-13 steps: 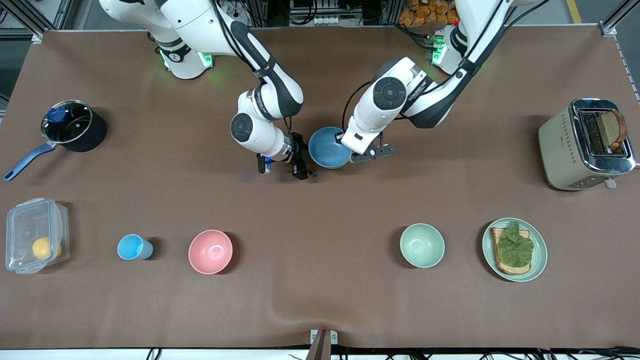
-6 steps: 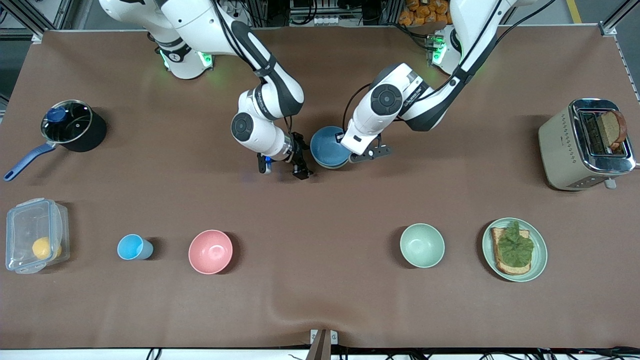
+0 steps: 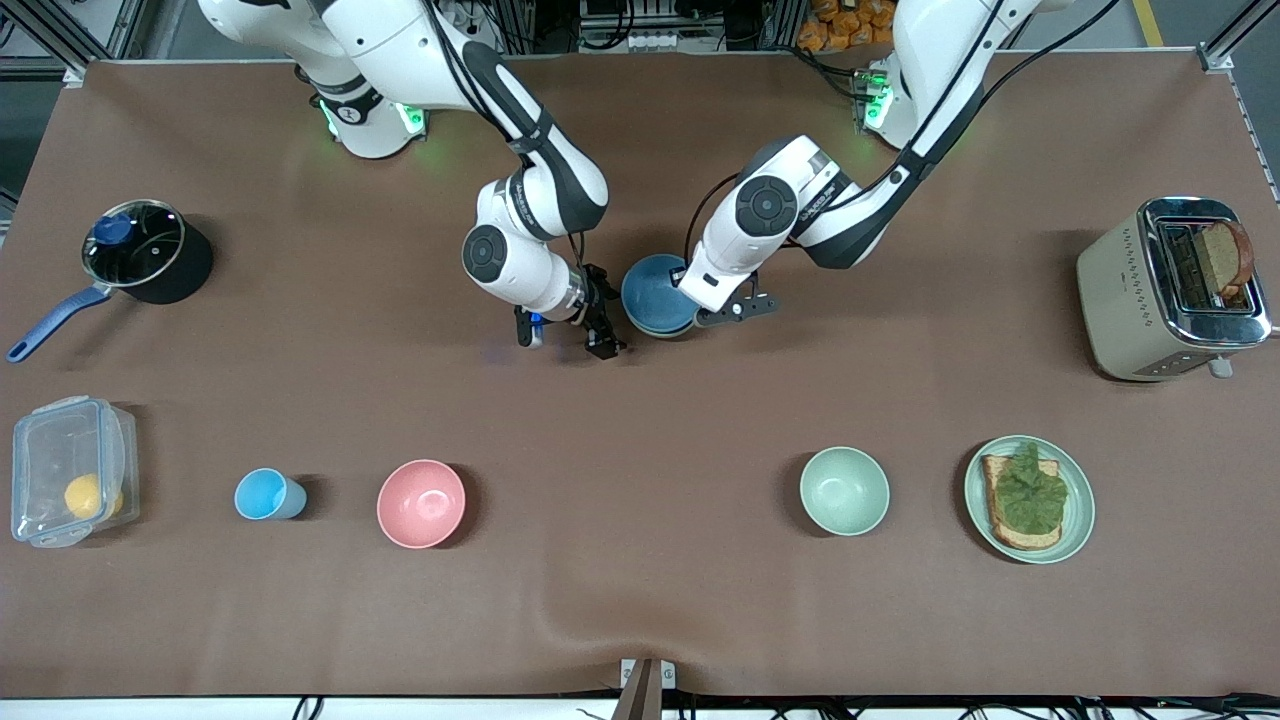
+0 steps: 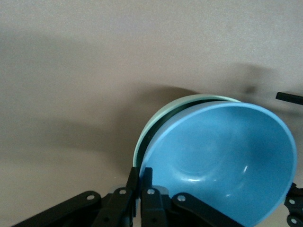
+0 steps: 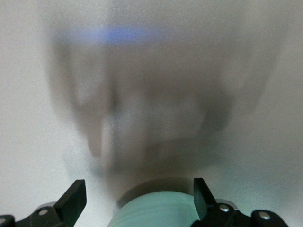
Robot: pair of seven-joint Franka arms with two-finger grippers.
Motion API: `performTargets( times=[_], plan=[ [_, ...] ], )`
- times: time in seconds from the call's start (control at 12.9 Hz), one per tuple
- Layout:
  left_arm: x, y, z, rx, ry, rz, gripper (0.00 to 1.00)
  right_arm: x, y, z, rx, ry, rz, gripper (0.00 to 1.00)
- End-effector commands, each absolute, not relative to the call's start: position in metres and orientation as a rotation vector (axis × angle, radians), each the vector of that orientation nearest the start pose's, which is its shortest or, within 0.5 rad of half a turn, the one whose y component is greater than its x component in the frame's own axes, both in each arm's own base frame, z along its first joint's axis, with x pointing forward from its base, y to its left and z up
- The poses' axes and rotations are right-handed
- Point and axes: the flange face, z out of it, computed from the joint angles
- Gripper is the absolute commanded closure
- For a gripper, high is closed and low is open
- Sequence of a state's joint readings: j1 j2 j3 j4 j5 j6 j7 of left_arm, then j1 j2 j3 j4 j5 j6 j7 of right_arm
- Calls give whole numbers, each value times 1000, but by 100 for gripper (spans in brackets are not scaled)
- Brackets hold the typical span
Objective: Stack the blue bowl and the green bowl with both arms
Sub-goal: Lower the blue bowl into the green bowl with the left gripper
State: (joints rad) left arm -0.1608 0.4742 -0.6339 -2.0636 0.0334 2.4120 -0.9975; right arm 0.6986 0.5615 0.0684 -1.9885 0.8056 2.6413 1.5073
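The blue bowl (image 4: 222, 161) has come down into the green bowl (image 4: 156, 118) at the middle of the surface. The left claw (image 4: 140, 187) still pinches its rim. The right claw (image 3: 565, 335) waits wide open beside them. I judge only release remains.

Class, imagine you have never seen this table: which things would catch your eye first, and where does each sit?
First, the two white arms meeting mid-table: the left end effector is shut on the rim of the blue bowl, which sits in the green bowl, while the right end effector hangs open beside them. Next, the pink bowl, nearer the front camera. Last, the toaster with bread, at the left arm's end.
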Motion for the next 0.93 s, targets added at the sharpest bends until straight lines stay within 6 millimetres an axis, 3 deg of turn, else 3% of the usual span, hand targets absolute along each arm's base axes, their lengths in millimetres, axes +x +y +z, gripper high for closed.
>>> performTargets(
  times=[0.0, 0.31, 0.54, 0.62, 0.7, 0.78, 0.85],
  plan=[
    [417, -418, 239, -3239, -365, 332, 100, 455, 414, 180, -2085, 1900, 533, 0],
    [420, -418, 235, -3240, -373, 339, 100, 455, 413, 180, -2085, 1902, 536, 0],
    [426, -416, 238, -3245, -385, 329, 80, 455, 413, 180, -2088, 1901, 536, 0],
    [427, -418, 240, -3251, -386, 324, 62, 455, 413, 180, -2091, 1895, 536, 0],
    [429, -418, 242, -3253, -389, 320, 9, 455, 413, 181, -2099, 1884, 535, 0],
    [431, -416, 244, -3254, -392, 311, 0, 453, 413, 180, -2110, 1876, 540, 0],
    [436, -412, 251, -3259, -408, 289, 0, 452, 412, 181, -2114, 1871, 539, 0]
  ],
)
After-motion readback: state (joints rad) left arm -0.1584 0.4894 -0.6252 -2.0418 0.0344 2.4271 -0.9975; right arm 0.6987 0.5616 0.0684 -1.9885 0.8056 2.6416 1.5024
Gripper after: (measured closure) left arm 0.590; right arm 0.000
